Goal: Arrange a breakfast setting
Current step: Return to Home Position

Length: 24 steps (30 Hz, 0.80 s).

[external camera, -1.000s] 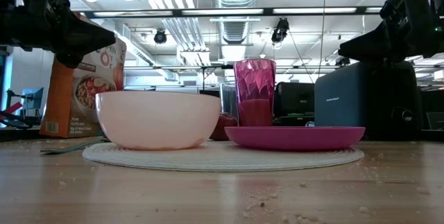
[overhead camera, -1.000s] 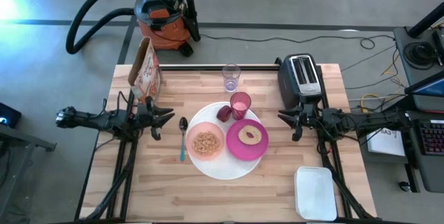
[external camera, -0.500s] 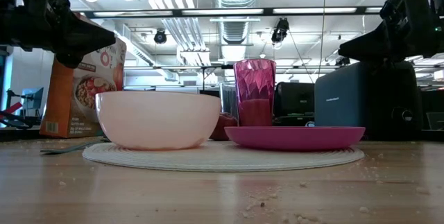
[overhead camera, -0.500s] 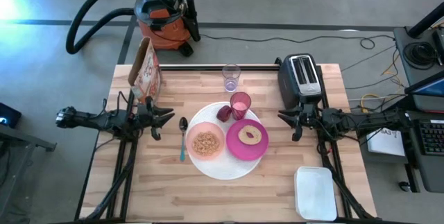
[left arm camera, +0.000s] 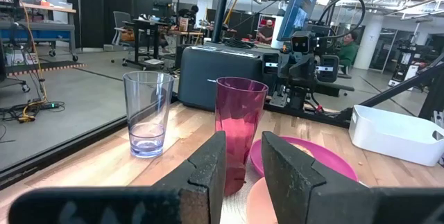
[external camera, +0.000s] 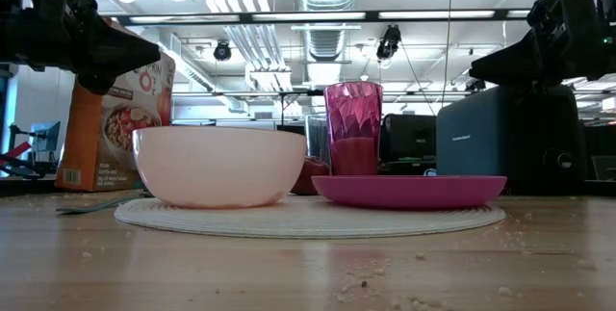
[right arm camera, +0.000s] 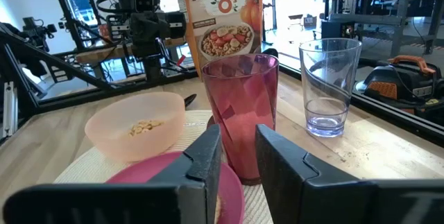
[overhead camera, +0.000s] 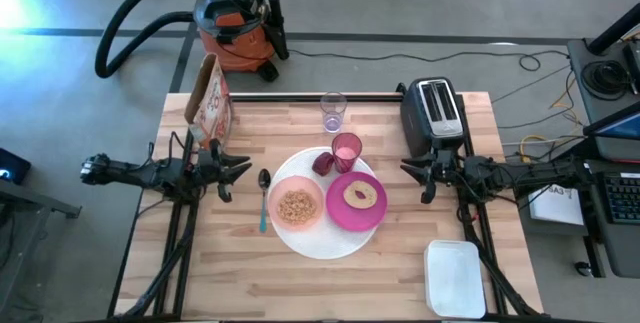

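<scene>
Breakfast setting — mid-table; left gripper (overhead camera: 247,167) and right gripper (overhead camera: 404,171) parted, empty, at the table's sides.
Bowl (overhead camera: 297,206) and plate (overhead camera: 357,201) sit on the round woven mat (overhead camera: 322,246), cup (overhead camera: 346,150) at its far edge, glass (overhead camera: 333,111) beyond, spoon (overhead camera: 264,203) just left. Bowl, plate, cup — likely light, stiff plastic; take by the rim. Glass likely slippery, fragile; grip its wall. Spoon thin; pinch the handle.

vac (overhead camera: 236,18) past table (overhead camera: 220,273) far edge | cereal box (overhead camera: 210,98) back-L | toaster (overhead camera: 433,113) back-R | white bin (overhead camera: 455,278) front-R
</scene>
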Tool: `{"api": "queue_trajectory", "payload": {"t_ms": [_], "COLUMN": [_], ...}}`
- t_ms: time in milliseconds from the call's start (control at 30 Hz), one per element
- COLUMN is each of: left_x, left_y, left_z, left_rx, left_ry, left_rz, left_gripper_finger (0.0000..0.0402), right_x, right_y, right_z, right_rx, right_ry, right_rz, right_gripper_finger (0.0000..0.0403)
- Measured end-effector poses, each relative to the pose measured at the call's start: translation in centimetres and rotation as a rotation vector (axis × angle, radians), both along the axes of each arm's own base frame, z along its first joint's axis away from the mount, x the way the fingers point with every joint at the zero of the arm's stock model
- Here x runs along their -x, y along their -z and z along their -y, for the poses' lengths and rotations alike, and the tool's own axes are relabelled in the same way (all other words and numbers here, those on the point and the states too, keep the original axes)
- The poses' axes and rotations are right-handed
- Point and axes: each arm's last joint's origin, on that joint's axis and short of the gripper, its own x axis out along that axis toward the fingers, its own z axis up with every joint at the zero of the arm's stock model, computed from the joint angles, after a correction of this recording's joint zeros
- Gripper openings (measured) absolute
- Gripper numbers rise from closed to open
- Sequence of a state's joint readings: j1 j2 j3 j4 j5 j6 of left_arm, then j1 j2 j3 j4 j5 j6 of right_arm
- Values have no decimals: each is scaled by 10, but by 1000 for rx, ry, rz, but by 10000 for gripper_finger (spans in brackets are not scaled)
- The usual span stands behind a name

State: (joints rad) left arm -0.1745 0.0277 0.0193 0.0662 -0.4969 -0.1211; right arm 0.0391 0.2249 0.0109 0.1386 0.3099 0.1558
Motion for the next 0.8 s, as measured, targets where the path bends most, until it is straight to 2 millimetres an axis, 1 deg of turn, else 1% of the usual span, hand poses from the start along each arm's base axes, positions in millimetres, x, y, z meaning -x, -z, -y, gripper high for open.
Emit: {"api": "queue_trajectory", "payload": {"t_ms": [233, 633, 800], "left_x": [0, 0, 0], "left_y": [0, 0, 0], "left_z": [0, 0, 0], "left_rx": [0, 0, 0], "left_ry": [0, 0, 0], "left_rz": [0, 0, 0], "left_gripper_finger": [76, 76, 76], "right_x": [0, 0, 0], "right_y": [0, 0, 0], "right_z": [0, 0, 0], "right_rx": [0, 0, 0], "right_ry": [0, 0, 0], "right_rz": [-1, -1, -1], "right_gripper_finger": [72, 86, 82]}}
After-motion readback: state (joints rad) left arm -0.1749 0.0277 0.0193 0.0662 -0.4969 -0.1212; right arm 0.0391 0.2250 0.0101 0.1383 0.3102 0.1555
